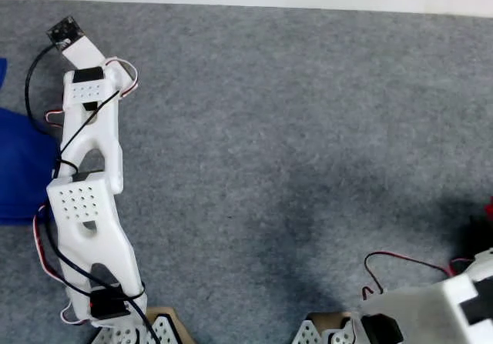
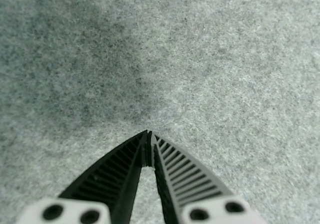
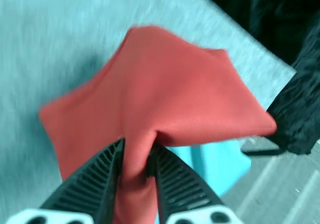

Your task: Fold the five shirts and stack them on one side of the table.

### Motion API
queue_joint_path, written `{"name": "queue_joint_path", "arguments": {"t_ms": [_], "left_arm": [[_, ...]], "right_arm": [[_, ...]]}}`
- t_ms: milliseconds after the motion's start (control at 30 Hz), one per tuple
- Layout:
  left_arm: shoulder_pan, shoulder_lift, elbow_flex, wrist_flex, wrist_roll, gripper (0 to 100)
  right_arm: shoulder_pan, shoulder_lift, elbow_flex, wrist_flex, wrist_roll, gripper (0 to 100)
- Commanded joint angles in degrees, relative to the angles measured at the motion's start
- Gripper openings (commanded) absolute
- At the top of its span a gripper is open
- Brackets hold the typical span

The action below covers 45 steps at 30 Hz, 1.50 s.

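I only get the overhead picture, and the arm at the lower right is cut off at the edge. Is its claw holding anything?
Observer: Yes. The right gripper is shut on a red shirt.
Operator: Is there any other clothing near it?
Observer: A light blue cloth peeks out from behind the red shirt.
Operator: And the long arm on the left, has its claw got something?
Observer: No. The left gripper is shut on nothing, over the bare grey table.
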Motion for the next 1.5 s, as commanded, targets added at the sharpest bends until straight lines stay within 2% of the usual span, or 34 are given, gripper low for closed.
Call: {"name": "queue_joint_path", "arguments": {"t_ms": [0, 100, 367, 500, 733, 833, 1033, 1167, 1267, 1467], "left_arm": [[1.1, -1.1, -1.19, -0.88, -0.53, 1], [1.1, -1.1, -1.19, -0.88, -0.53, 1], [1.1, -1.1, -1.19, -0.88, -0.53, 1], [1.1, -1.1, -1.19, -0.88, -0.53, 1], [1.01, -1.01, -1.19, -0.88, -0.53, 1], [1.01, -1.01, -1.19, -0.88, -0.53, 1], [1.01, -1.01, -1.19, -0.88, -0.53, 1], [1.01, -1.01, -1.19, -0.62, -0.53, 1], [1.01, -1.36, -1.54, 1.93, -0.53, 1], [-4.18, -7.25, -11.38, 22.33, -0.79, 1]], "right_arm": [[0.92, -7.43, 10.24, -1.1, 5.8, 0.6], [4.18, -10.59, 16.48, -4.88, 8.44, 0.6], [15.16, -16.75, 27.74, -11.3, 23.91, 0.6], [16.22, -17.27, 32.31, -13.58, 30.15, 2.9], [16.13, -17.01, 34.24, -19.74, 30.86, 29.6], [15.87, -17.63, 34.15, -19.74, 31.03, 30.4], [15.34, -20.18, 27.38, -12.79, 30.95, 30.4], [10.15, -22.46, 27.38, -9.27, 29.8, 30.4], [5.05, -23.6, 27.38, -7.08, 22.95, 30.3], [-12.79, -24.75, 27.3, -1.71, 6.51, 30.3]]}}
